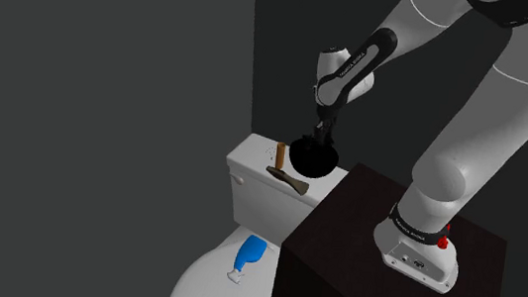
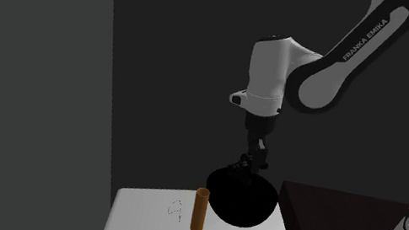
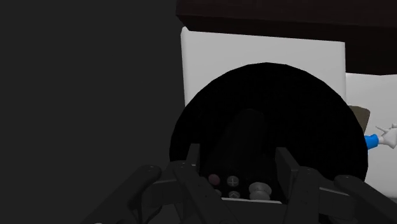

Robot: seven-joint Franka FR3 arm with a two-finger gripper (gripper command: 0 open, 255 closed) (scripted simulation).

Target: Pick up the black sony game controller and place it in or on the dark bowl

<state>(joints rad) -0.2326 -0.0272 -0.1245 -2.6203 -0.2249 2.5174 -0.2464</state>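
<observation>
The toilet tank lid (image 1: 249, 159) carries the black bowl (image 1: 313, 157) at its end beside the stand (image 1: 362, 242). The gripper (image 3: 238, 164) hangs over the bowl. The wrist view shows its fingers clasping the black controller (image 3: 236, 184), whose outline is lost against the bowl in the shoulder view.
</observation>
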